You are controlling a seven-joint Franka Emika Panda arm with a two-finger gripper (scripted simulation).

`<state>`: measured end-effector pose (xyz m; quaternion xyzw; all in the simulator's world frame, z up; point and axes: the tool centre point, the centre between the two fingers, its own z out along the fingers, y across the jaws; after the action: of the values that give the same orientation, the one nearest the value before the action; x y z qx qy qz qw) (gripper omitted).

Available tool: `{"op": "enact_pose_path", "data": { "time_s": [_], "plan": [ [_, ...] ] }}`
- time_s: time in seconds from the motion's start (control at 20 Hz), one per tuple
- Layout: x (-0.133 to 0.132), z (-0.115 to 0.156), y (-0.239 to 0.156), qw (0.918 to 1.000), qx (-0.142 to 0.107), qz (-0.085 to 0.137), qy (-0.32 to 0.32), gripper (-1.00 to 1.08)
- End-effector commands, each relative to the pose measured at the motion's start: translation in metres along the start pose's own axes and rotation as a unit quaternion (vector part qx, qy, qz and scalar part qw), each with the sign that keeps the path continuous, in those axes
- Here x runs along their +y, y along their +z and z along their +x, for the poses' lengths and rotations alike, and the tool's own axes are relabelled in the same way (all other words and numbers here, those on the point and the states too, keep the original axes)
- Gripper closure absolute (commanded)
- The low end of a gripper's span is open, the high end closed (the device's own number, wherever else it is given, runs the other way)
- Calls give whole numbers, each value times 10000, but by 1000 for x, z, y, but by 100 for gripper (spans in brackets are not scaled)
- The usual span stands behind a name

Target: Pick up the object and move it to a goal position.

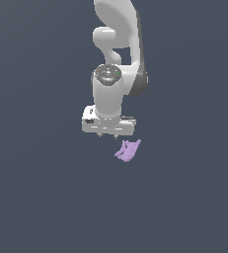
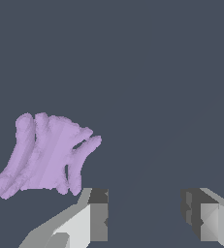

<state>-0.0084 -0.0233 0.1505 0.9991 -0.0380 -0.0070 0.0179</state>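
The white arm (image 1: 116, 59) reaches down over the plain dark grey floor (image 1: 36, 197), and its gripper (image 1: 109, 134) hangs with the two fingers (image 2: 98, 215) spread wide apart, holding nothing. The lilac object (image 1: 128, 150), a lumpy piece with pointed lobes, lies on the floor just beside the gripper, toward the exterior view's right, outside the gap between the fingers.

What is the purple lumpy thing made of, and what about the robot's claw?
The purple thing looks like matte clay or soft plastic: flat lilac colour, no shine, ridged finger-like lobes. It is a simulator's render, so that is a guess. The claw looks like smooth white-and-grey plastic or painted metal with darker pads, going by its flat, crisp faces.
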Motion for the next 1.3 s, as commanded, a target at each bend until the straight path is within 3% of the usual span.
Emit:
{"op": "enact_pose_path", "data": {
  "time_s": [0.0,0.5,1.25],
  "plan": [
    [-5,2,2,10000,50,-9,68,-20],
    [-40,16,18,9971,458,-33,605,-20],
    [-107,32,43,9817,1170,154,1492,-20]
  ]
}}
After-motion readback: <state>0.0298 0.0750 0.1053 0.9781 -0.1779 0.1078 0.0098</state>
